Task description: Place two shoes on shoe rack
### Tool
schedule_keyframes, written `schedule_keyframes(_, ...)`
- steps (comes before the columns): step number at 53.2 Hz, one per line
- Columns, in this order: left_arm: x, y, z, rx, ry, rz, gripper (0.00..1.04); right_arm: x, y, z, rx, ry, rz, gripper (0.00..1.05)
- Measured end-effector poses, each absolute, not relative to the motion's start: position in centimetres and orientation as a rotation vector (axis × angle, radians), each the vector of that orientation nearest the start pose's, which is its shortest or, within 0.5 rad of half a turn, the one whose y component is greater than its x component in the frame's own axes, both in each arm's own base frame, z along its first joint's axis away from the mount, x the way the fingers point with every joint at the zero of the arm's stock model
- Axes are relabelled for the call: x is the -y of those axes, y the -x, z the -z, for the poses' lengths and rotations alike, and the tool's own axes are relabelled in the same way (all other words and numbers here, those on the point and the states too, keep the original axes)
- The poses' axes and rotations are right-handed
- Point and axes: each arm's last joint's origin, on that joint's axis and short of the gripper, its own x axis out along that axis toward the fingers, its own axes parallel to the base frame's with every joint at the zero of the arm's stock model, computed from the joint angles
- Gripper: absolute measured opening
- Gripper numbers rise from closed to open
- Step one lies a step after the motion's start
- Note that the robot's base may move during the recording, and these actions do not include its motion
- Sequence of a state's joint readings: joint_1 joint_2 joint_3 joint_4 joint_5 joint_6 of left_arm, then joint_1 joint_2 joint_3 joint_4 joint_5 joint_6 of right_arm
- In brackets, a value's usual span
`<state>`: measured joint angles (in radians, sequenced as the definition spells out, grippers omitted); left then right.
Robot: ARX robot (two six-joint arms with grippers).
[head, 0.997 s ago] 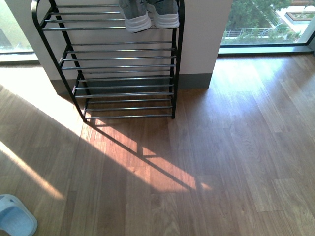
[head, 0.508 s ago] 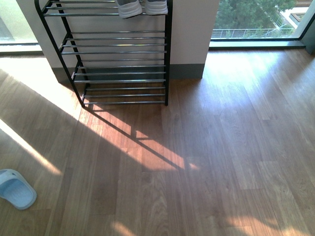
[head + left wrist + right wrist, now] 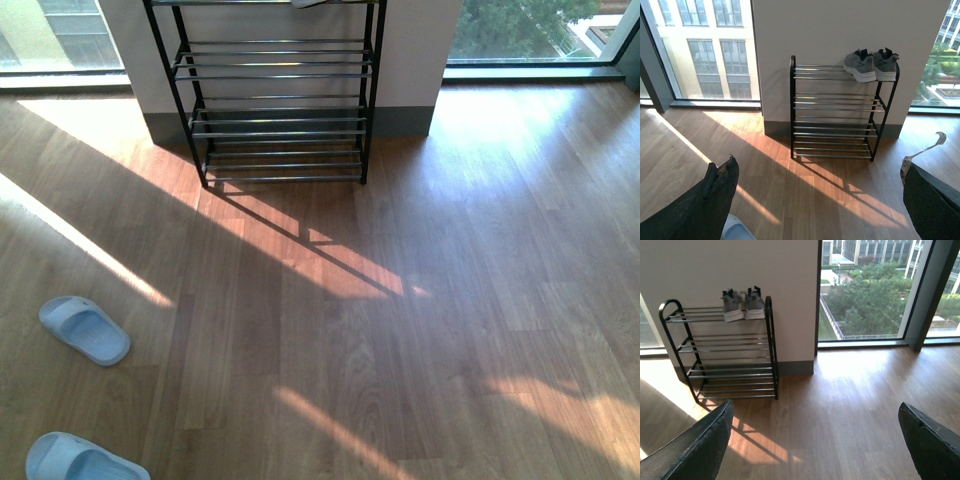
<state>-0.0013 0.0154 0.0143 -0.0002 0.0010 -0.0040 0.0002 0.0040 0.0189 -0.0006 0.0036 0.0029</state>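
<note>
**Change noted:** front view now stands further back from the shoe rack (image 3: 280,112) than 1.0 s ago, and is also turned a little. Rack then fills the upper frame, with sneaker toes plain on the top tier. Rack now sits small at top of frame, and only a sliver of white sole shows at the edge.

**Slides:** 1.0 s ago only one pale blue tip shows, at the lower-left corner. Both are now in view on the wood floor (image 3: 450,300). Far slide (image 3: 85,330) and near slide (image 3: 78,462) lie apart from each other and well apart from the rack. Near slide is cut off by the frame edge.

**Sneakers:** wrist views show the grey sneakers (image 3: 872,64) as a pair, side by side on the top tier at the rack's right end, toes over the front bar.

**Grippers:** neither arm shows in front view.
- Left gripper (image 3: 817,165): fingers (image 3: 715,200) spread wide, nothing between.
- Right gripper (image 3: 815,405): fingers (image 3: 700,450) likewise wide, carrying nothing.

**Assessment:** sneaker pair reads as placed, and both grippers are free. The pull-back brings the slides into range, so the base is prob. repositioning for them. Slides are not yet handled and remain on the floor, so that part is outstanding if req'd.
</note>
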Motion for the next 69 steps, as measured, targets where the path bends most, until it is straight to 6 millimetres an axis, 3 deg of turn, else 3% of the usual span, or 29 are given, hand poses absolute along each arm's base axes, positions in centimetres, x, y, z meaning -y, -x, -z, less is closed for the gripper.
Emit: schedule_keyframes(69,0.02,-9.78,-16.72,-0.001,0.004,0.002,0.95,0.01,-9.67,-16.96,0.015,-0.002,0.000,0.96)
